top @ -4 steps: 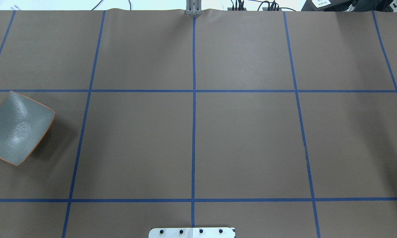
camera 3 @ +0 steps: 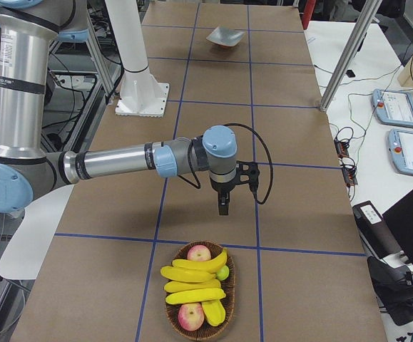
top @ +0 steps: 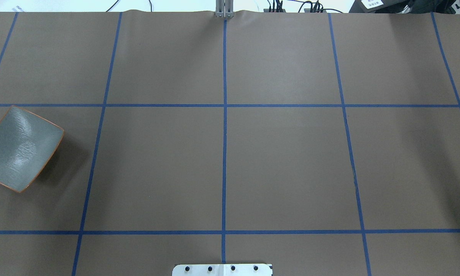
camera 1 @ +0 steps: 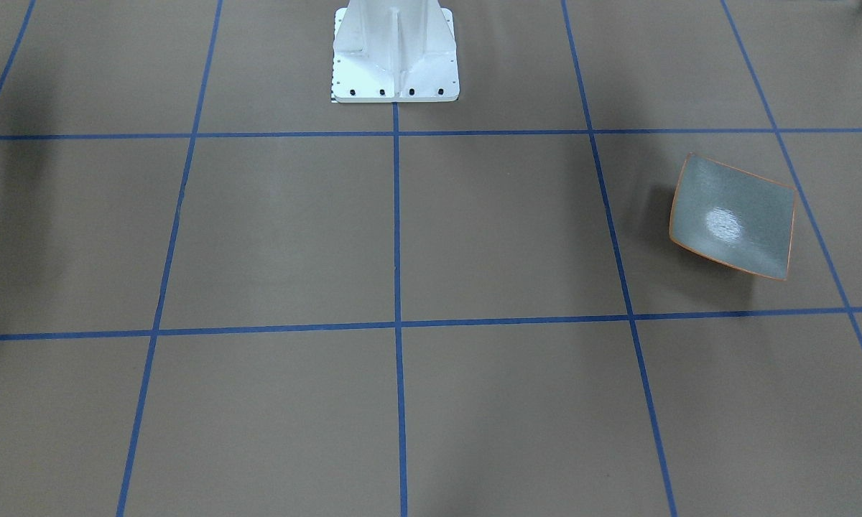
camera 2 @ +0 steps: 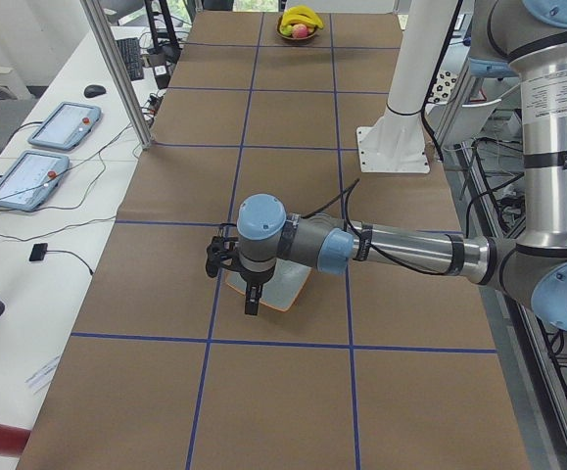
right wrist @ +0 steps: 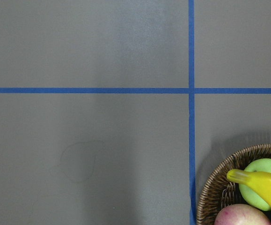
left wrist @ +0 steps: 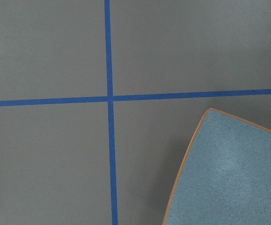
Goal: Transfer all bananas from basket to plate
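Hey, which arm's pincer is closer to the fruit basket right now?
Right. The right pincer hangs close by the basket; the left pincer is far off at the other end, by the plate.

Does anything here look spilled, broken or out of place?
Nothing stands out. The plate sits empty and flat on the table, only turned at a slant to the blue tape lines. The bananas lie in the basket with the other fruit; none has fallen out.
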Controlling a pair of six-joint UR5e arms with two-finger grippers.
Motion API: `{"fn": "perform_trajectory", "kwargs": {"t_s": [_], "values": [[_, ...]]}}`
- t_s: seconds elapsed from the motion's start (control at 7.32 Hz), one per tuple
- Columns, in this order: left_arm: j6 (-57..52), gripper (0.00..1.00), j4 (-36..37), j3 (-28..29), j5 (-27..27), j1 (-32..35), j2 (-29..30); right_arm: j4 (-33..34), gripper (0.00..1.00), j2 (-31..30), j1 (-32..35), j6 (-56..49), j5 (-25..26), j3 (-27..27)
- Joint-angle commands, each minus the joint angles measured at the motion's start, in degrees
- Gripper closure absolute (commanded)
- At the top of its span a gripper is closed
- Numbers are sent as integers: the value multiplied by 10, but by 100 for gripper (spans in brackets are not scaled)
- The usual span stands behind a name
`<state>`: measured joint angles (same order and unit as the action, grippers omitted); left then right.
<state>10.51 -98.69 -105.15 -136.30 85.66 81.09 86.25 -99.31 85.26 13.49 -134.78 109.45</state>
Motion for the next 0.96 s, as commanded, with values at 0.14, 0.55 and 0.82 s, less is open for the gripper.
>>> {"fn": "perform_trajectory", "kwargs": {"t_s": [0.14,0.55,0.82], "values": [[4,0,-4,2,1,-3,-4,-4,0,-10,1,5,0,5],[4,0,-4,2,1,-3,-3,-30,0,-70,2,-4,7,34],[4,0,-7,0,1,-3,-3,-84,0,-127,3,-3,32,25]]}}
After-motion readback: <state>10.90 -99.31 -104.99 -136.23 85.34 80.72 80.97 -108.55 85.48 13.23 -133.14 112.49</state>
